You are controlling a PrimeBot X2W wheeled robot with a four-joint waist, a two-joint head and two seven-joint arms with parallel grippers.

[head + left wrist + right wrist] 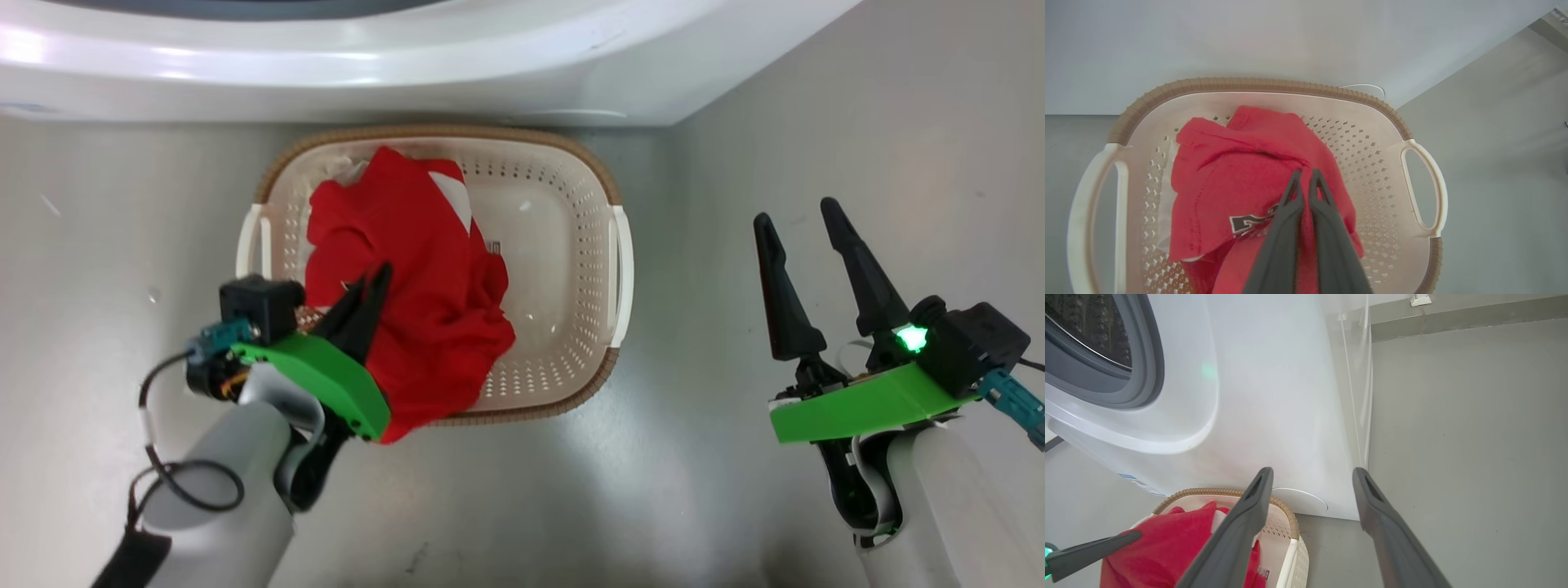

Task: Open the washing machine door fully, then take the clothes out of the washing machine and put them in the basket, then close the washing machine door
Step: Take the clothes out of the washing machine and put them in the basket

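Left gripper (pixel 371 282) is pinching the clothes (pixel 424 278) narrowly. They are lying mostly inside the basket (pixel 555 237), one fold trailing over its near rim. Right gripper (pixel 798 212) is hanging wide and empty. Judging unloading nearly done; release and closing the washer (pixel 408 65) door are remaining.

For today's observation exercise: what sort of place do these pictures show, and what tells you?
Probably a laundry area: a white washing machine stands on a grey floor, with a basket of red clothes before it.
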